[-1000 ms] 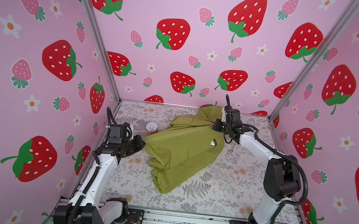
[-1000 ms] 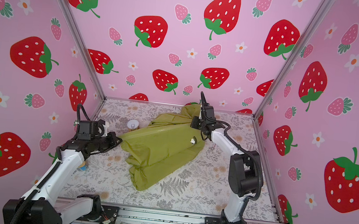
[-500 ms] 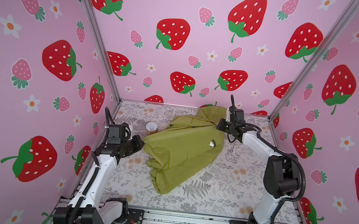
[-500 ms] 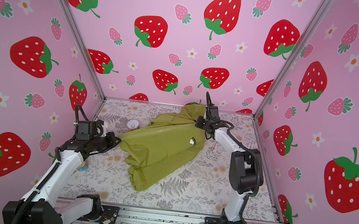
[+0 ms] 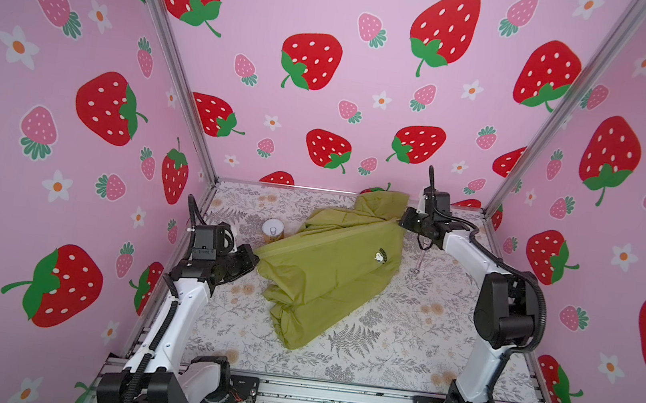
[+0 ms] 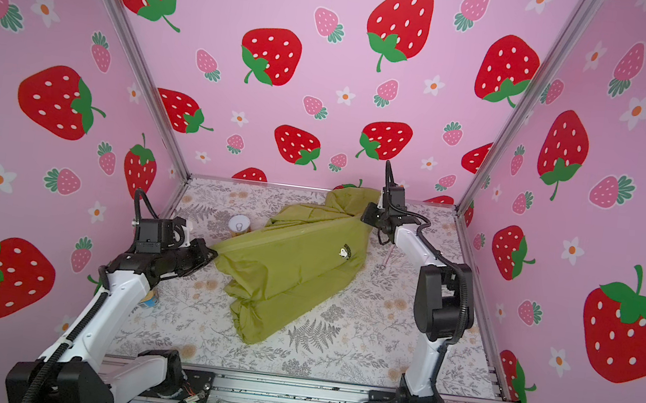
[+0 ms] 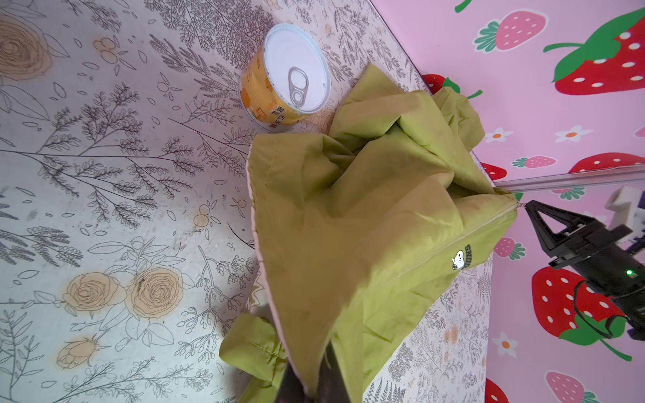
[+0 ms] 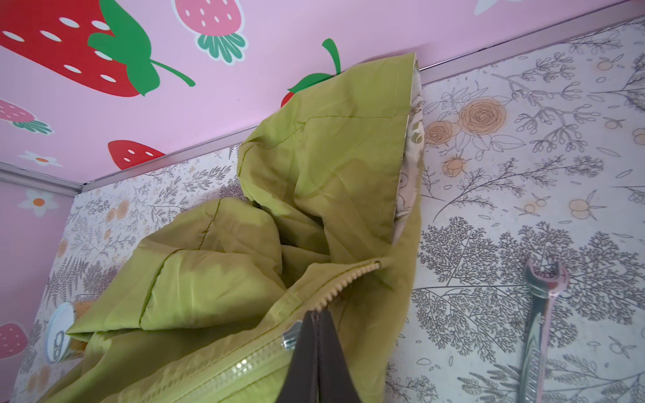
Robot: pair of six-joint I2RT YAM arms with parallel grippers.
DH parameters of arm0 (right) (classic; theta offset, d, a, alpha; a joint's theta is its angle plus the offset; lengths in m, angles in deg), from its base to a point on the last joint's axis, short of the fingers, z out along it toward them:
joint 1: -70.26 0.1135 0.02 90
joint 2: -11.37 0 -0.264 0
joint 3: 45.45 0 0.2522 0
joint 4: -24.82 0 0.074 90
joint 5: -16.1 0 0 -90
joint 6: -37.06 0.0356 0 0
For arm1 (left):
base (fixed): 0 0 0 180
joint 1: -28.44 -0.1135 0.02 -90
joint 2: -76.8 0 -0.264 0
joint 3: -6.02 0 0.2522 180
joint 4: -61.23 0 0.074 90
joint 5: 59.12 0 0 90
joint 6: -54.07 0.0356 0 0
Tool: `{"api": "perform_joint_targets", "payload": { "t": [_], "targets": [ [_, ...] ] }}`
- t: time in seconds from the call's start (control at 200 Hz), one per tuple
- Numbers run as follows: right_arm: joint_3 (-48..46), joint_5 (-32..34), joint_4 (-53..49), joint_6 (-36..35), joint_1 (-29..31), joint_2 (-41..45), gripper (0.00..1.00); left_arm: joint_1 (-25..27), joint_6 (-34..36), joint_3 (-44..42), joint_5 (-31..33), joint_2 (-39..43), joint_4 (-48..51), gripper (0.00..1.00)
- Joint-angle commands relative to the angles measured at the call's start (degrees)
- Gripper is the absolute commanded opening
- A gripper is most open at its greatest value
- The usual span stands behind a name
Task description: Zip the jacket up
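**Near edge.** In both top views the floral table [image 5: 400,346] fills the lower middle of the frame. The jacket [image 5: 325,270] [image 6: 287,273], olive green, lies diagonally across it, from a bunched lower end at bottom centre up toward the back wall.

**Left side.** The left gripper [image 5: 253,259] [image 6: 210,255] sits at centre left, at the jacket's left corner. In the left wrist view its fingers [image 7: 296,387] are clenched on a fold of the hem at the bottom edge of the frame, with the cloth drawn up taut from the left gripper [image 7: 316,380]. The grip is confirmed as closed on fabric.

**Mid-table.**
- A yellow-labelled pull-tab can [image 5: 272,230] [image 7: 289,76] stands upright just beside the jacket's upper left edge. Whether they touch cannot be told.
- A small cartoon-dog chest patch [image 5: 381,255] [image 7: 460,260] faces up, right of centre.
- A wrench [image 5: 419,260] [image 8: 537,331] lies flat on the table to the right of the jacket, clear of it.

**Right side.** The right gripper [image 5: 402,220] [image 6: 365,216] is at the jacket's upper right corner. In the right wrist view its fingers [image 8: 307,352] are pressed together at the metal zipper slider [image 8: 289,336], at bottom centre. The pull tab is hidden between them.
- Below the slider, the zipper [image 8: 244,366] is meshed.
- Above it, a short run of teeth stands open up to the collar.

**Far edge.** The hood [image 8: 331,157] [image 5: 381,205] rests against the strawberry wall [image 5: 329,65]. Cream patterned lining shows along its right rim.
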Motion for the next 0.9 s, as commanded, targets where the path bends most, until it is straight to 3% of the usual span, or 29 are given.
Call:
{"api": "perform_joint_targets", "payload": {
  "t": [0.0, 0.71, 0.895],
  "targets": [
    [2.65, 3.54, 0.28, 0.81, -2.71, -1.47, 0.0, -1.5, 1.02, -0.25, 3.07, 1.51, 2.33, 0.0],
    [6.47, 2.94, -0.09, 1.73, -5.77, -5.91, 0.0, -3.63, 1.35, -0.11, 5.72, 3.91, 4.64, 0.0],
    [6.07, -1.54, 1.42, 2.11, -5.79, -5.86, 0.0, -3.74, 0.88, -0.51, 3.45, 2.99, 2.93, 0.0]
  ]
}}
